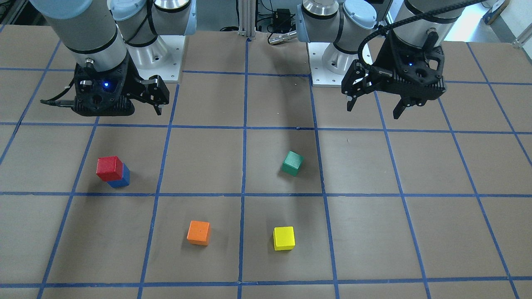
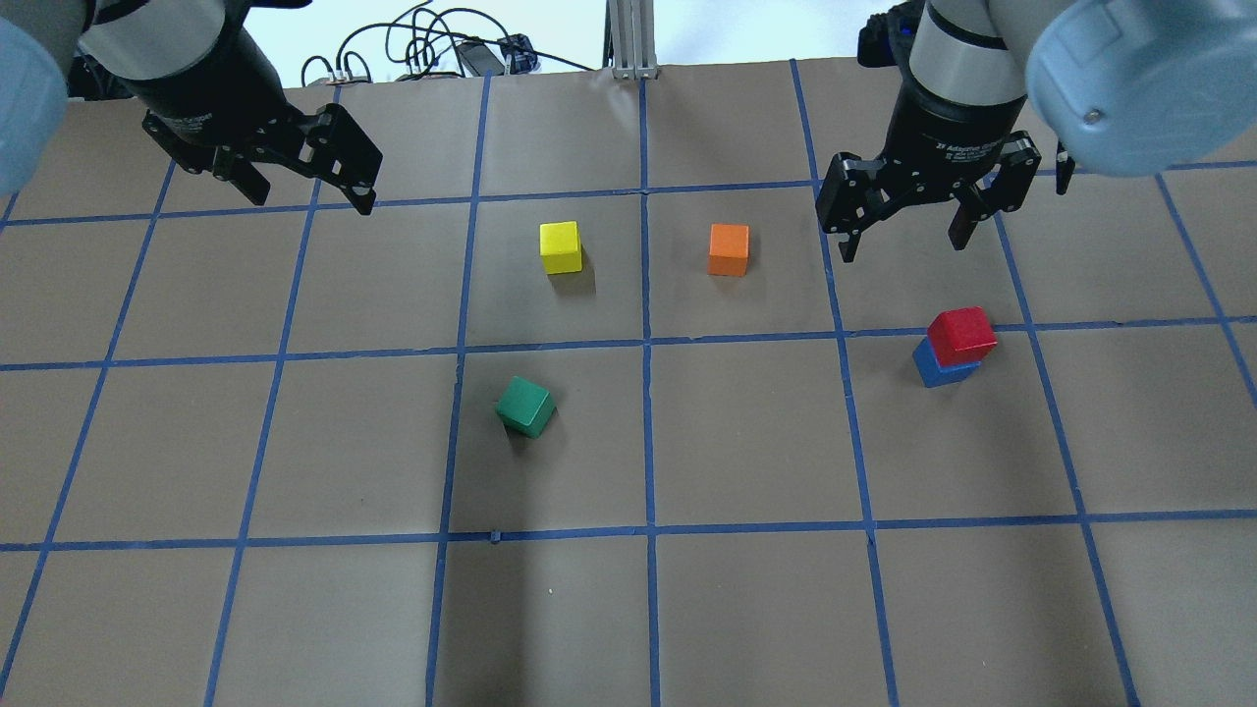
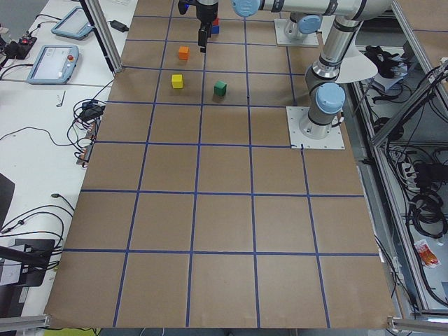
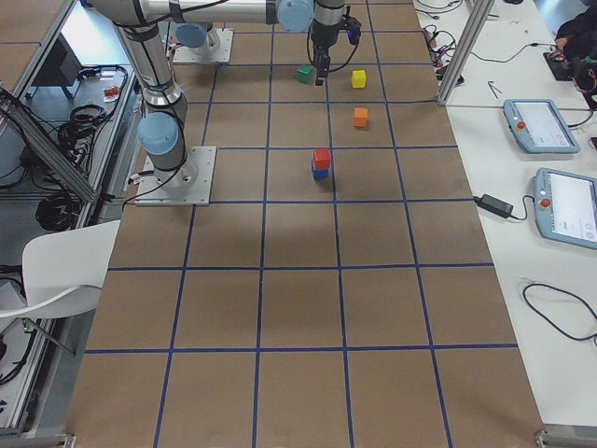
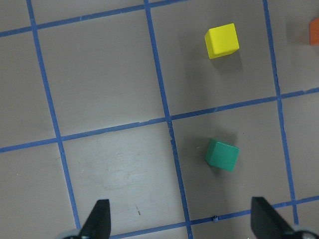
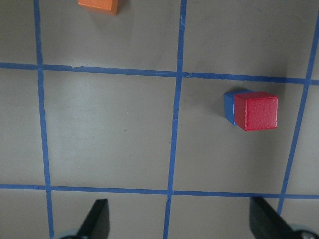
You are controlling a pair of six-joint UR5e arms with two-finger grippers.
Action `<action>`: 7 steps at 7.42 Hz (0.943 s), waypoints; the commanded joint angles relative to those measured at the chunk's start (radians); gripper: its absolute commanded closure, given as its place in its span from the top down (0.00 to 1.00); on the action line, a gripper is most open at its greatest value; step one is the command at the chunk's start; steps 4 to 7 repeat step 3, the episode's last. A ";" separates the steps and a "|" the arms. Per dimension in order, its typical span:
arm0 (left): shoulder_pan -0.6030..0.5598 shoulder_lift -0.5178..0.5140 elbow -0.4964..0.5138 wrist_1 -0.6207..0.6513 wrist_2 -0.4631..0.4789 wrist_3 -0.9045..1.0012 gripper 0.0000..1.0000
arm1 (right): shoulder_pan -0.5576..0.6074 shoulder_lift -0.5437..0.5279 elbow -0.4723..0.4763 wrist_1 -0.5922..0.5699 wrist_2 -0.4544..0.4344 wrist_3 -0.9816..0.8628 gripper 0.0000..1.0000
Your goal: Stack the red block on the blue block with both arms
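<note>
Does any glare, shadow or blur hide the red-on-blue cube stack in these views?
Overhead exterior: the small matte red cube and the matte blue cube under it are sharp, with no glare; a soft broad shadow dims the brown table by the small green cube. Right wrist-mounted: stack crisp, evenly lit. Exterior left: stack too small to judge.

Matte red block (image 2: 962,334) sits on top of the blue block (image 2: 935,370), slightly offset, over on the robot's right side.
</note>
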 commanded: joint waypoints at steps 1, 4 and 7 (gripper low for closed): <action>0.001 0.000 0.000 0.001 0.000 0.000 1.00 | 0.003 0.001 0.000 0.001 0.002 0.000 1.00; 0.001 0.000 0.000 0.001 0.000 0.000 1.00 | 0.003 0.001 -0.001 0.000 0.006 0.000 1.00; 0.001 0.000 0.000 0.001 0.000 0.000 1.00 | 0.003 0.001 -0.001 0.000 0.006 0.000 1.00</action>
